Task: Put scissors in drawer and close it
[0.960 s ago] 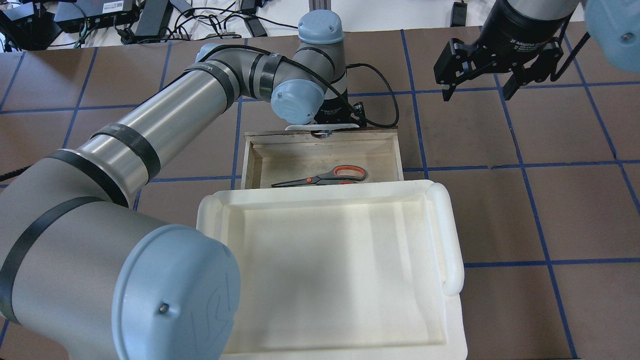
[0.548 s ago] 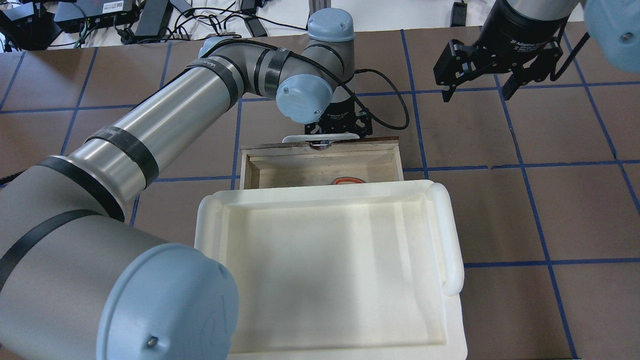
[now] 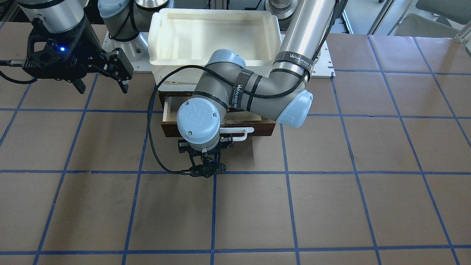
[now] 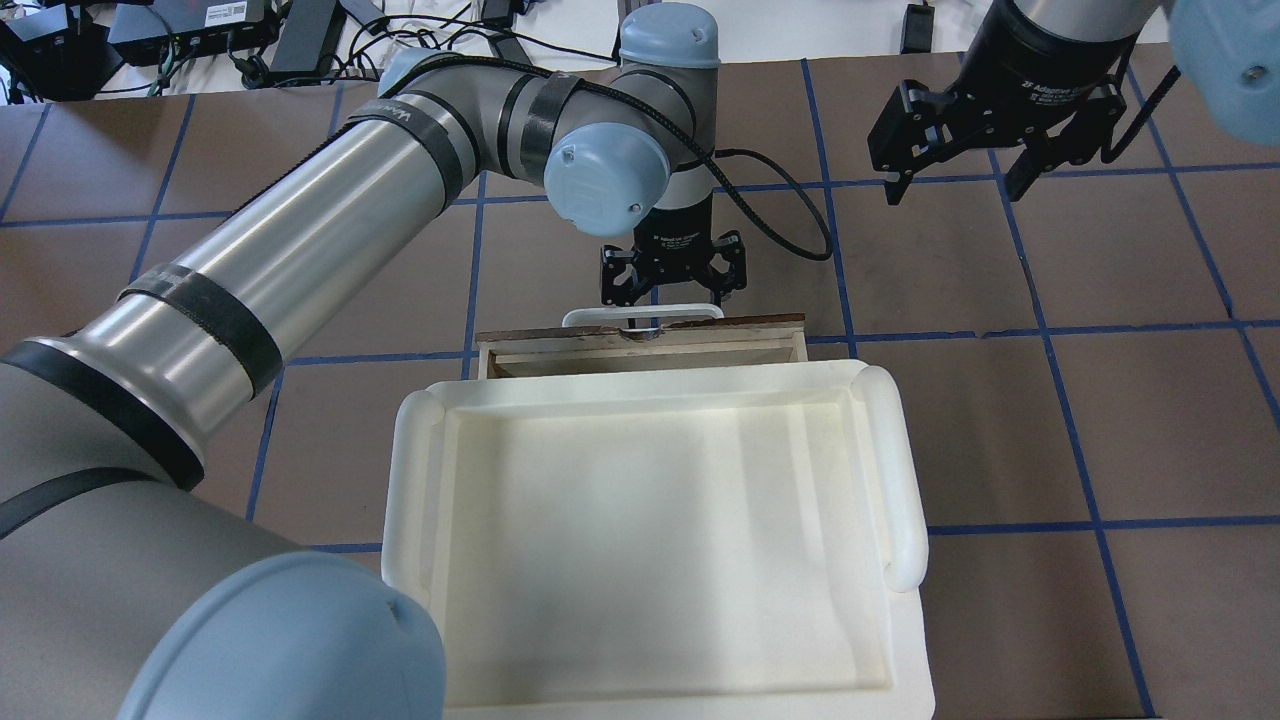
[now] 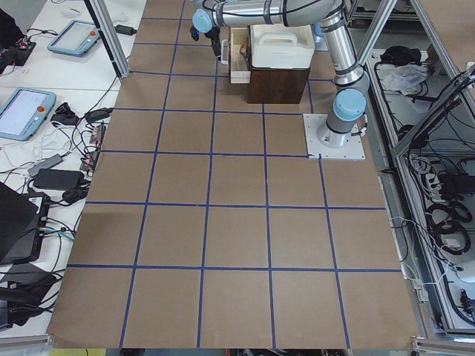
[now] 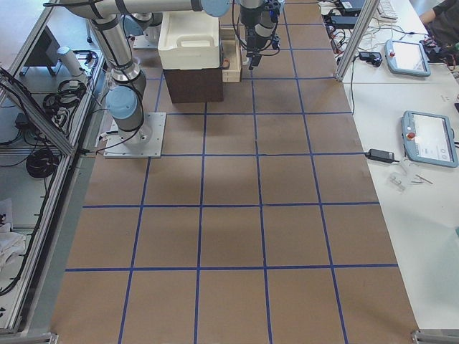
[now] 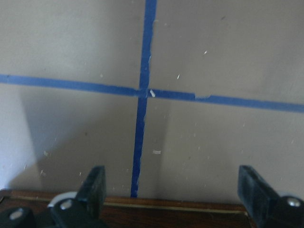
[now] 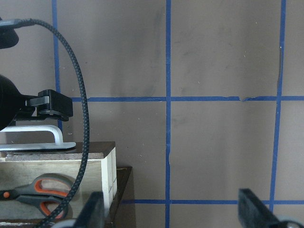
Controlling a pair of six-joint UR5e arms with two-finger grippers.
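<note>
Jaws, left: spread wide with nothing between them, just outside the drawer's [image 4: 640, 352] dark front, at its white bar handle [image 4: 690, 312]; whether they touch it I cannot tell.
Jaws, right: spread wide and holding nothing, hanging above bare worktop [image 4: 1000, 420] toward its right end, well apart from the drawer.
Scissors [image 8: 28, 192]: lying flat inside the drawer on the pale plywood, orange-lined loops showing in the right wrist view; hidden from overhead by the white tray [image 4: 905, 470].
Drawer: pushed most of the way in, only a narrow strip of its inside showing past the tray's far rim.
White tray: on top of a dark brown cabinet [image 6: 193, 82] that houses the drawer, at the worktop's edge by the robot's bases.
Left arm [image 4: 300, 230]: reaches over the tray's left corner, wrist turned down beyond the drawer front.
Cable [image 3: 150, 121]: black, braided, looping from the left wrist beside the drawer.
</note>
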